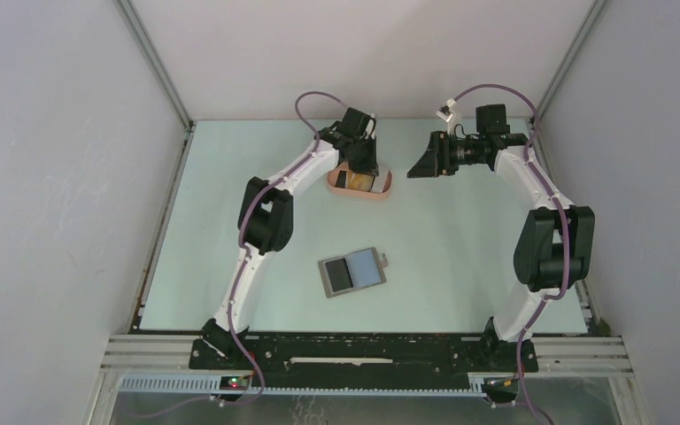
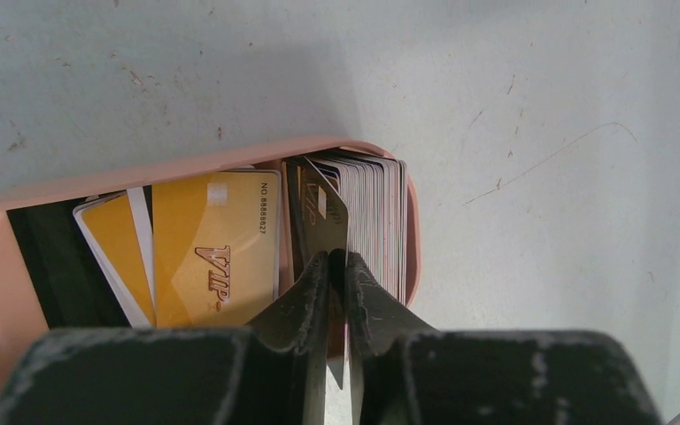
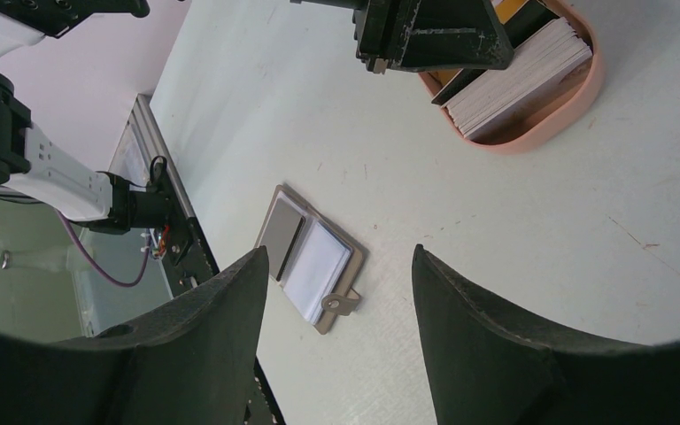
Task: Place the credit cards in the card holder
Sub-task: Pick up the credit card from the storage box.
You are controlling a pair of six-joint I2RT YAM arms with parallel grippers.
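Observation:
The grey card holder (image 1: 351, 272) lies open on the table, with a dark card in its left half and a pale grey-blue card in its right half. It also shows in the right wrist view (image 3: 310, 261). Several credit cards sit in a salmon-pink tray (image 1: 388, 188): an orange-yellow VIP card (image 2: 217, 248), a black card (image 2: 53, 257) and an upright stack (image 2: 372, 212). My left gripper (image 2: 337, 257) reaches down into the tray and is shut on a thin dark card (image 2: 323, 212) standing on edge beside the stack. My right gripper (image 1: 421, 166) is open and empty, hovering right of the tray.
The pink tray (image 3: 567, 106) stands at the back middle of the table. The left gripper (image 3: 425, 35) shows over it in the right wrist view. White walls close in the left, right and back edges. The arm bases sit on a black rail (image 1: 363, 350) at the near edge.

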